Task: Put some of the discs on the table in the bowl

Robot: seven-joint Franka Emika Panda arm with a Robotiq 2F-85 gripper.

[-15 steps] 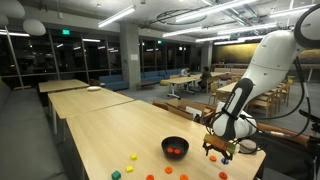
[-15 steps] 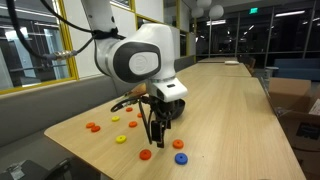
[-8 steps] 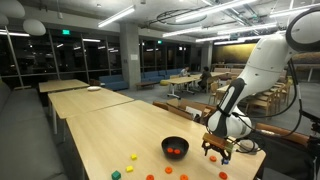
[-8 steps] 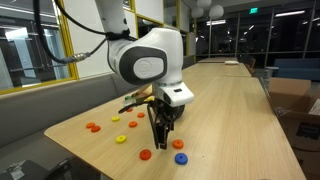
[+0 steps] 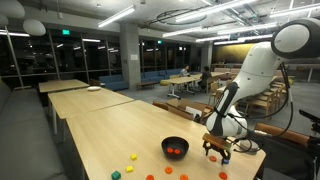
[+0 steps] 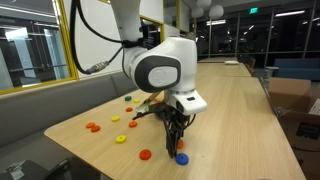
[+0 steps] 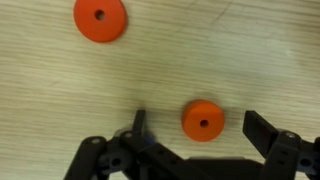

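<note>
pincer wide, empty | we find it astride one orange disc on the surface, apparently placed for grasping | bowl near

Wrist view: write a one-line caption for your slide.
Open tool straddling one orange disc on the pale wooden table, a second orange disc lying beyond.

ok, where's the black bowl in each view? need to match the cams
In an exterior view: bowl sits low centre on the table, beside the gripper.
In an exterior view: cannot make it out; the arm blocks that area.
Wrist view: not in it, only orange discs on wood.
Shared landmark: the open gripper, low over the table.
</note>
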